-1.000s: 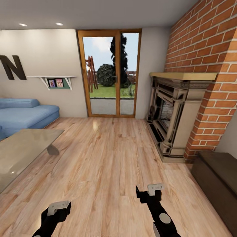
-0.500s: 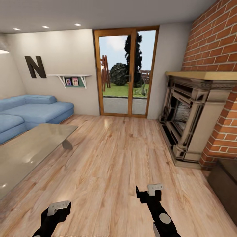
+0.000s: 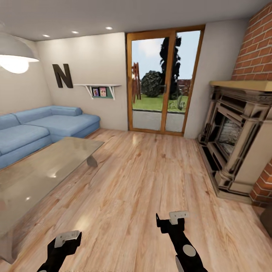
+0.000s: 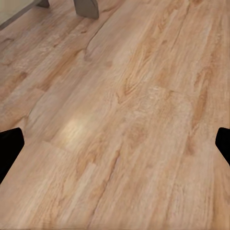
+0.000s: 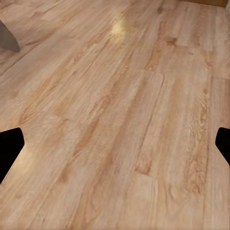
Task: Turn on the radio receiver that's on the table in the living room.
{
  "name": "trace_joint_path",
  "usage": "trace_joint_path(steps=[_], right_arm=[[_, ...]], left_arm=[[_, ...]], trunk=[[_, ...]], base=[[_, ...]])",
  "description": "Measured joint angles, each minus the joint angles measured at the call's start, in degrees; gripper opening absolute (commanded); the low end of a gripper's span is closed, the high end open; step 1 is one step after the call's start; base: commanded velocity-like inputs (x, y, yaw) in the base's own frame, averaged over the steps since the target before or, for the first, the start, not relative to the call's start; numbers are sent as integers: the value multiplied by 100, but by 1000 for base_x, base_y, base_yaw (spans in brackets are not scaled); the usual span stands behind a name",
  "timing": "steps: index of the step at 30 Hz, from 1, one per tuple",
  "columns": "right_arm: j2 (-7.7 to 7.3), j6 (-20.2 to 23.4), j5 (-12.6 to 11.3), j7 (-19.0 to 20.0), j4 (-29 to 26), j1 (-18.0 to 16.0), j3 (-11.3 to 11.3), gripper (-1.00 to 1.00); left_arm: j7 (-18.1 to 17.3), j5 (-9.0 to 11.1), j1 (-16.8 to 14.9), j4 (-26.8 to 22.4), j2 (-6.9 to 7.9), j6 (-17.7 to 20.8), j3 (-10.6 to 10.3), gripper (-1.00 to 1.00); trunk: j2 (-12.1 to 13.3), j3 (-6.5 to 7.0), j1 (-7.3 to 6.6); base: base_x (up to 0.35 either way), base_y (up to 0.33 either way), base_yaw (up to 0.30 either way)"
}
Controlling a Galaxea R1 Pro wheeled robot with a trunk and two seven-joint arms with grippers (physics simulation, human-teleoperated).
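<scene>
- The robot stands in the living room, on the wood floor (image 3: 151, 181), and it is not yet at the table (image 3: 45, 170).
- The table is to the robot's left, in front of the blue sofa (image 3: 37, 128); its grey top reflects the lamp (image 3: 15, 56).
- I cannot find the radio on the part of the table that is visible; a faint reddish spot sits at the near left edge, too unclear to name.
- The left gripper (image 3: 68, 238) and the right gripper (image 3: 172, 221) hang low over the floor, and both hold nothing. In the wrist views the dark fingertips (image 4: 10, 143) stand at the far edges of the frame, so both grippers look spread apart.
- Risk, in my judgement: if the base goes to the table too fast or too close, the left arm can hit the table edge.
- Another risk: the glossy top can confuse the view, so the radio's dial may be found late or the reach may miss it.
</scene>
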Motion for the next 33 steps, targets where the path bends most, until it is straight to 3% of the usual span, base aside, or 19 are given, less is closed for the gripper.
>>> trace_joint_path(steps=[33], right_arm=[[0,0,0,0,3,0,0,100]], left_arm=[[0,0,-1,0,-3,0,0,100]], trunk=[[0,-109,0]], base=[[0,0,251]])
